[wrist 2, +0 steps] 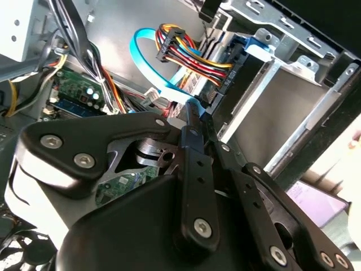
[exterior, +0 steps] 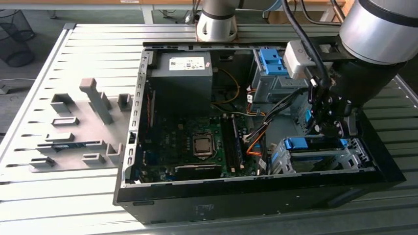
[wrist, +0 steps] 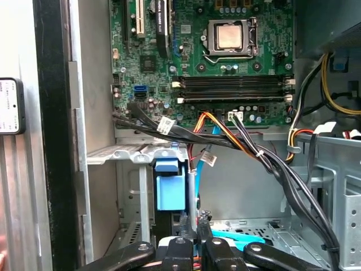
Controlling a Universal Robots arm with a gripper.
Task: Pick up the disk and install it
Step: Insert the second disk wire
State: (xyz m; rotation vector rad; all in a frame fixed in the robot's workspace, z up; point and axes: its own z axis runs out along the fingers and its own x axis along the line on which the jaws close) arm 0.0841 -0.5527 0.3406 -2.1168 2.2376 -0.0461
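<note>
Starting at the exterior view's left: slatted metal tabletop, carrying a set of grey fixture blocks, unused, standing well apart from the work.

Centre: open computer case, lying on its side so that its interior faces up for access. Inside are a dark grey box with a white sticker and, beside it, the motherboard.

Exterior view's right, far corner: upper bay with a bare blue clip.

Exterior view's right, near corner: the hand, lowered into the case above the metal drive cage. In both wrist views the fingers stand closed together, nothing visible between them.

The disk appears to sit in that cage, blue frame uppermost, just under the hand. Judged to be seated, or nearly so, with coloured cables running to its end.
</note>
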